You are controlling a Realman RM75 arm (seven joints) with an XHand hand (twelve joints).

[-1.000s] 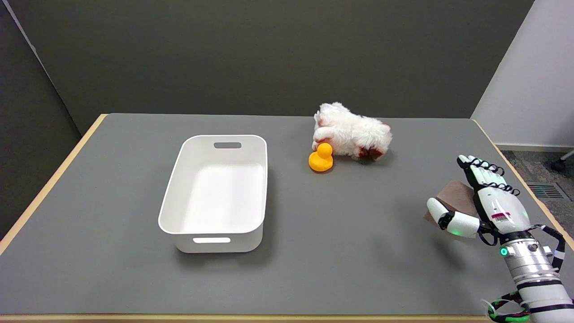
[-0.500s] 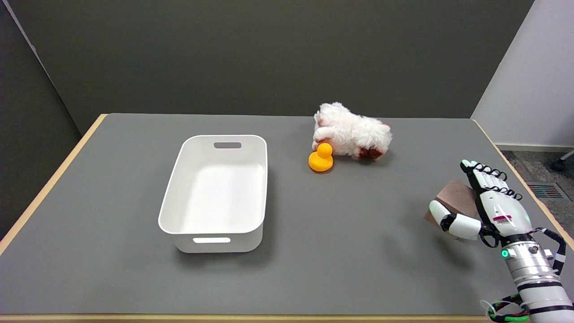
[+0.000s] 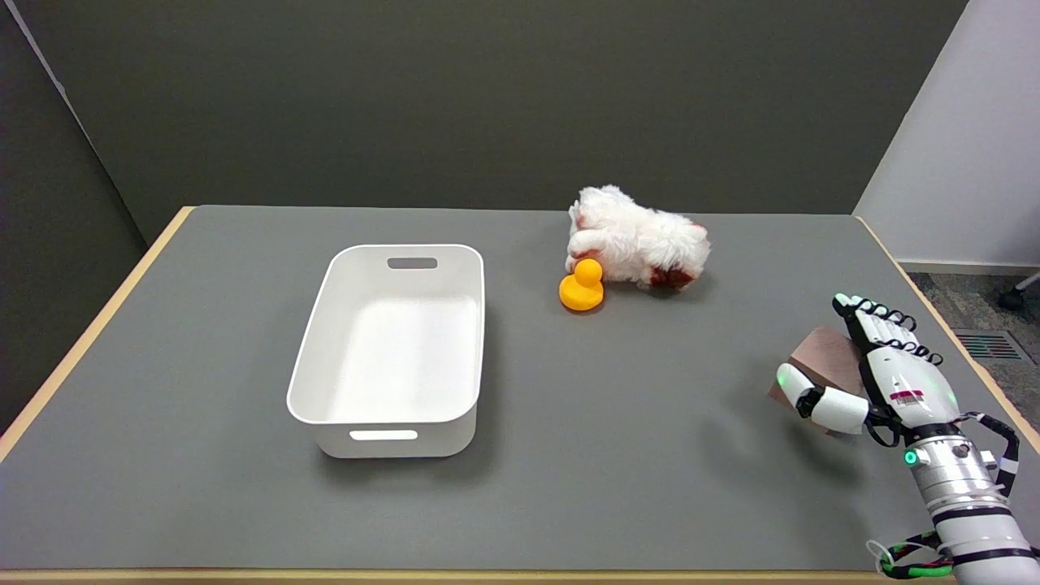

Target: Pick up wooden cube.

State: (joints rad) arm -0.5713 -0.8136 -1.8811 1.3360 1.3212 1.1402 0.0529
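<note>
Where robot hand (image 3: 881,378) overlaps, wooden cube (image 3: 827,360) half-hidden.

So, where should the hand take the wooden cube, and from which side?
Probably across two opposite flat faces of the wooden cube, coming from its right. The right hand is already there, fingers along the right face and thumb toward the near-left face. Whether they touch it cannot be told.

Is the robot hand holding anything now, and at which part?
Cannot be told: the robot hand brackets the wooden cube, thumb on its near-left side, fingers behind.
</note>
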